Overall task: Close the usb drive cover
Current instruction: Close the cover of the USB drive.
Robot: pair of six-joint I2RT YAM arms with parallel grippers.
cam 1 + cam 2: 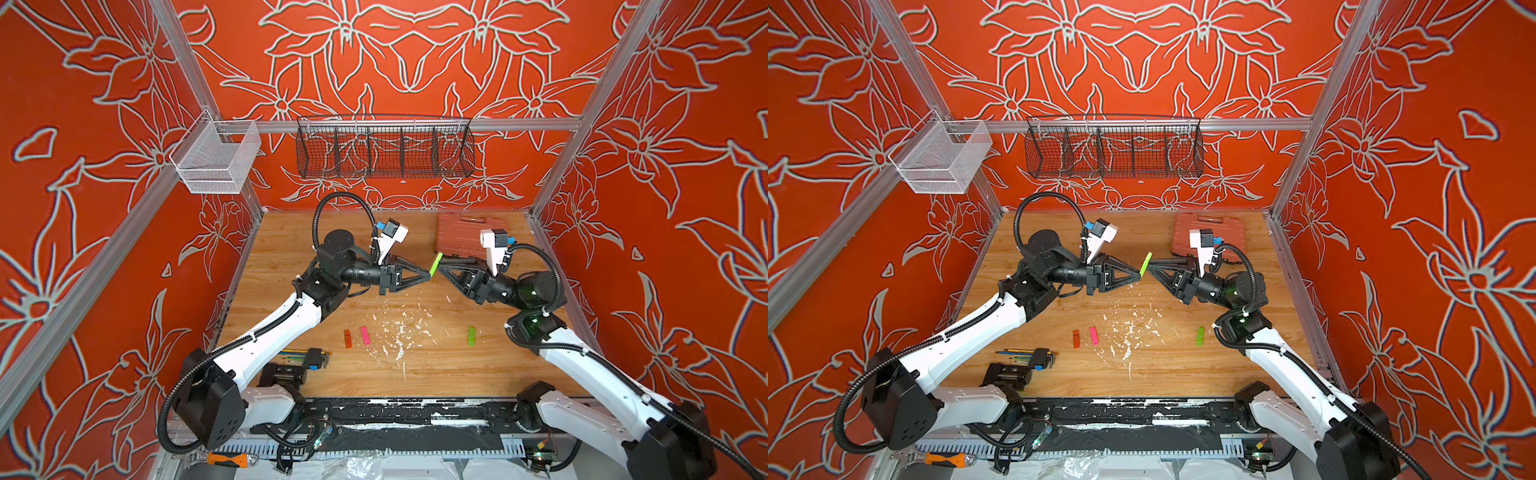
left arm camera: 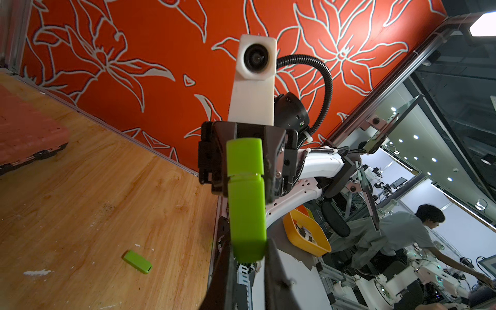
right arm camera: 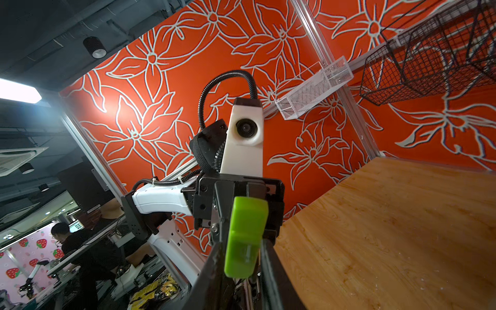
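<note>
The green USB drive (image 1: 436,264) hangs in mid-air over the wooden table (image 1: 291,232), between the two arms and well clear of the board. The left gripper (image 1: 428,274) is closed tight on the body end, its fingers (image 2: 222,273) pinching the lower part of the drive in the left wrist view. The right gripper (image 1: 441,266) meets it from the opposite side with its fingers on either side of the cap (image 2: 244,157); whether they press on it or stand just slack, I cannot tell.

The cap sits against the body with only a thin seam and a small notch showing, so the closing looks almost or fully done.

To finish well, the left grip should serve as the firm anchor; any last push from the right should run straight along the drive's long axis, without twist, since a cocked cap would jam or spring off. The seam should read even all round before anything lets go, and the right side should release first, so the drive is never unsupported above the table.

A second green drive (image 1: 471,335) lies flat on the board, well apart; it plays no part here.
</note>
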